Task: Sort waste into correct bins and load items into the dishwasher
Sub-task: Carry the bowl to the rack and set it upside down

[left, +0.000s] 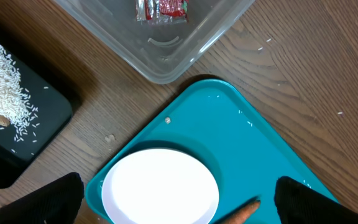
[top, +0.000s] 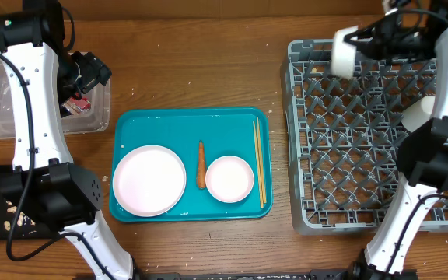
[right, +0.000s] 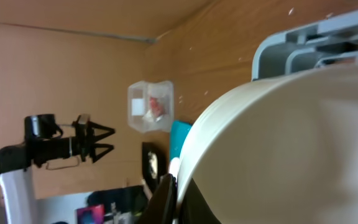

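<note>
One bowl [top: 342, 51] in right jaws; left jaws agape.

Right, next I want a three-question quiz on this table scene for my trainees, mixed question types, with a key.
1. True or false: the carrot lies on the teal tray between the plate and the bowl.
2. Where is the red wrapper? A) clear tub B) plate C) teal tray.
3. Fill in: the right gripper is shut on a white dish above the ____.
Key: 1 true; 2 A; 3 rack.
</note>
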### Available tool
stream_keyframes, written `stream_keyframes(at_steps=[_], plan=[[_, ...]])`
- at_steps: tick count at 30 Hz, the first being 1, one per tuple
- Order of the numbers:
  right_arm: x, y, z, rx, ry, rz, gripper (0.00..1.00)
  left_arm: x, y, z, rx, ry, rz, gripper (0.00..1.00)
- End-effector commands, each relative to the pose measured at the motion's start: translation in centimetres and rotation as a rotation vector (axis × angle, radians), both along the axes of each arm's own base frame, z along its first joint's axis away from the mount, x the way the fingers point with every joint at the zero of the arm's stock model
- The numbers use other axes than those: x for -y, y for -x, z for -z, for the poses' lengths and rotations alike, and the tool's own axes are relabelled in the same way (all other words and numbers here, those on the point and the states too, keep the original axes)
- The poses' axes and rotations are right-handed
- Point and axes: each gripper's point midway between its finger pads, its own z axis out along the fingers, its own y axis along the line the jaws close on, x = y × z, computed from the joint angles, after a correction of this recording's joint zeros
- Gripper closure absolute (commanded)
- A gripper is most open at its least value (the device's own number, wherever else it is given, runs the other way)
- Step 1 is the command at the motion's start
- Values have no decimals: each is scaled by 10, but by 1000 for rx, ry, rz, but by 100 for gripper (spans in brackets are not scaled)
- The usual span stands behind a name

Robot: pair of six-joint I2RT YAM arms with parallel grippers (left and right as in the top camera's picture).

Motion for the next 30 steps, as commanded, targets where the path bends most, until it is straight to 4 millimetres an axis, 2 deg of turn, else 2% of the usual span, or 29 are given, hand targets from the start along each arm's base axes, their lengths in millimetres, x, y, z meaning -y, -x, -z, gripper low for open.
stream_keyframes(at_steps=[1,12,30], plan=[[-8,3,-12,68,-93,-30,96,-3,-2,-10,31,-18,-12,0],[30,2,7,38,-64,49,96,-3,-2,-10,31,-18,-12,0],[25,2,7,43,-94,38,96,-3,-2,-10,31,-18,-12,0]])
